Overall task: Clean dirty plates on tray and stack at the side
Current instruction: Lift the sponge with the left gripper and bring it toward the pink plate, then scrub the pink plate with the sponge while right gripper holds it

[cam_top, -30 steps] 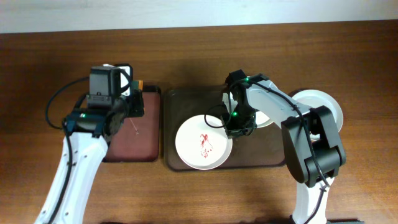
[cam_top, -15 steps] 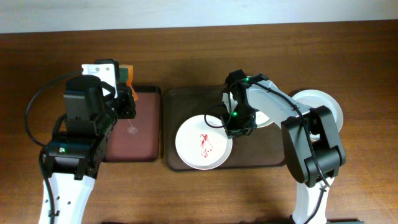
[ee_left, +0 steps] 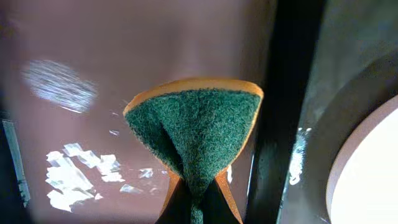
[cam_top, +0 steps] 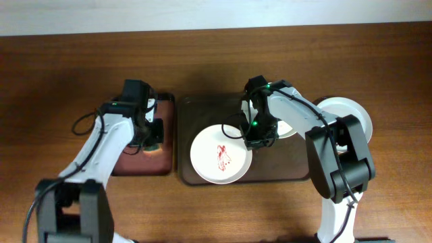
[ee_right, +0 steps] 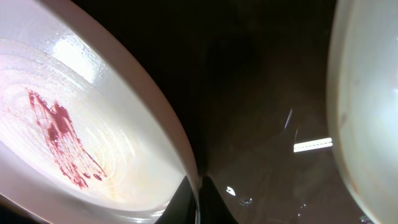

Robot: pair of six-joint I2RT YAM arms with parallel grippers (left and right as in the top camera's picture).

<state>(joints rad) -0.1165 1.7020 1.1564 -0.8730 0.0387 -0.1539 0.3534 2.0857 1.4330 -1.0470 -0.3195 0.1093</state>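
left claw (ee_left: 194, 208) swung down over small tray (cam_top: 138, 162) | pinches sponge (ee_left: 196, 124) | right claw (ee_right: 198, 199) grips smeared plate (cam_top: 219, 156) rim

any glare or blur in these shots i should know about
Overhead: even light, left arm motion-blurred, soft shadows only. Left wrist: sponge crisp, small tray behind it shows blurry white reflections. Right wrist: glare near the upper rim of the smeared plate, a bright streak on the dark tray, second plate at right soft.

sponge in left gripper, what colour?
Sponge: green scrub face, orange backing; clearest in left wrist view.
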